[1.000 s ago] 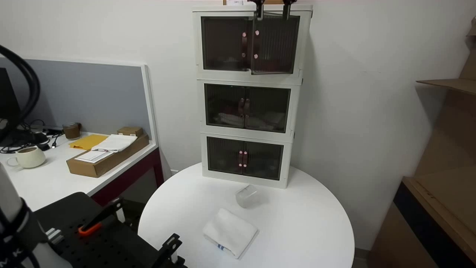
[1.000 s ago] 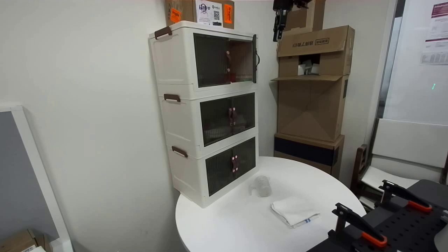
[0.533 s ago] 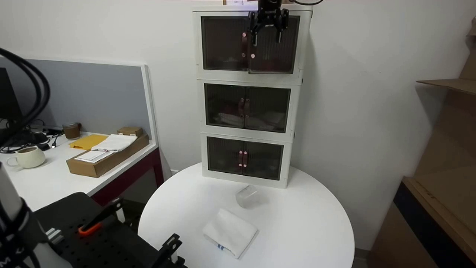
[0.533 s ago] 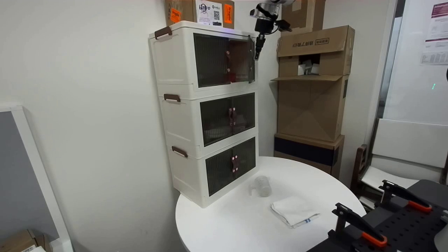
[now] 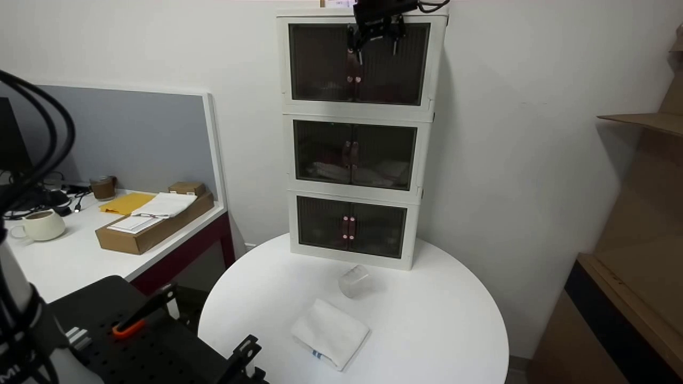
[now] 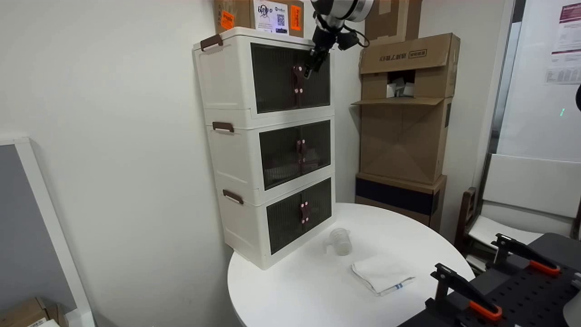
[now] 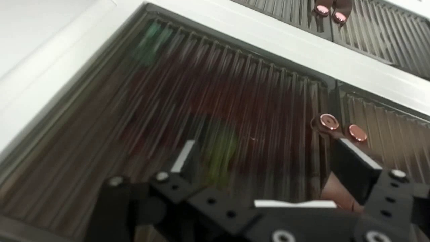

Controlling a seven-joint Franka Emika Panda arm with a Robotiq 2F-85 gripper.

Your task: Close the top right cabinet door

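The top right cabinet door is a dark, ribbed, translucent panel. In both exterior views it lies flush with its frame, level with the matching panel on its tier; the door also shows in an exterior view and fills much of the wrist view. My gripper is in front of the door's upper part, near the brown handles; it also shows in an exterior view. In the wrist view the gripper is open with nothing between its fingers. One finger overlaps the handle; I cannot tell if it touches.
The white three-tier cabinet stands on a round white table. A clear cup and a folded white towel lie on the table. A cardboard box sits on the cabinet, and cardboard boxes are stacked beside it.
The top right door has swung from ajar to flush with the frame. My gripper came down in front of it, then moved across toward the handles and slightly up, staying open.
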